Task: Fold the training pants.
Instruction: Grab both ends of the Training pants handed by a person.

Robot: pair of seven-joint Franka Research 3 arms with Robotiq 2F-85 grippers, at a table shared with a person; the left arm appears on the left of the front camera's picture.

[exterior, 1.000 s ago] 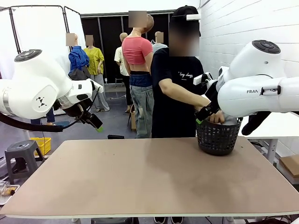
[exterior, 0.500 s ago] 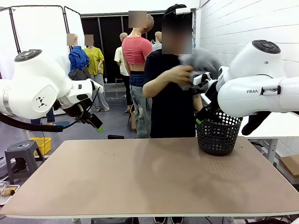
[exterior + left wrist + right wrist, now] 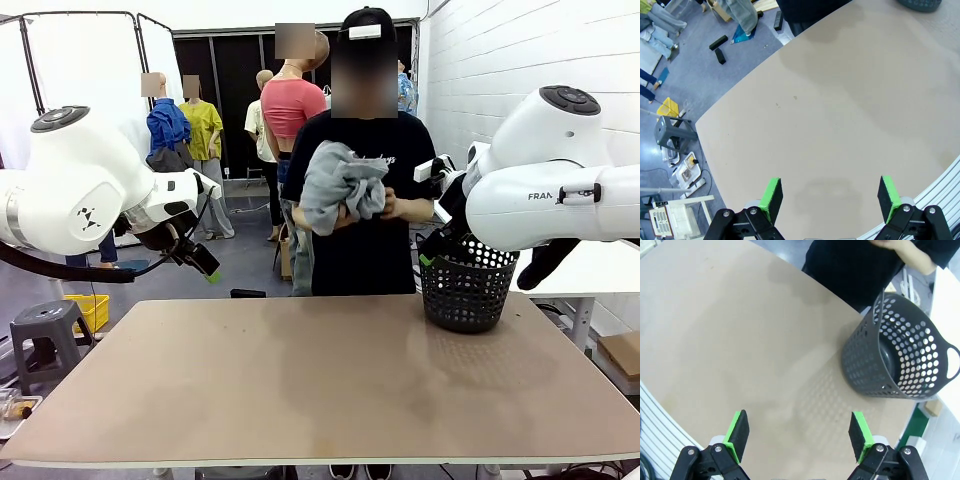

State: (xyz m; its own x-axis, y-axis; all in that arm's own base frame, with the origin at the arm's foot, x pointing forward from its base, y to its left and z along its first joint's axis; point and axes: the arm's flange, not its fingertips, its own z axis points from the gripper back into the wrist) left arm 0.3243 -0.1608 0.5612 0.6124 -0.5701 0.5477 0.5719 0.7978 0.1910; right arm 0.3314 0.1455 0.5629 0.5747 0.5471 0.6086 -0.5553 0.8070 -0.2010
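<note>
— Whereabouts of the training pants, light grey soft jersey?

— Bunched into a loose wad in the person's two hands, at chest height. Up and to the left of the black perforated plastic basket, apart from it, beyond the far edge of the flat tan table. Waistband and drawstring: cannot make out in the wad.

— And the basket?

— Stands upright on the far right part of the table, just in front of the person, open mouth upward.

— State of the left gripper, black two-finger pincer with green pads?

— Spread wide, gripping nothing. Hangs raised above bare tabletop, well to the left of the basket.

— Same question for the right gripper.

— Also spread wide, nothing between the pads. Hovers over the table just left of the basket, close by its rim; touching or not, cannot tell.
</note>
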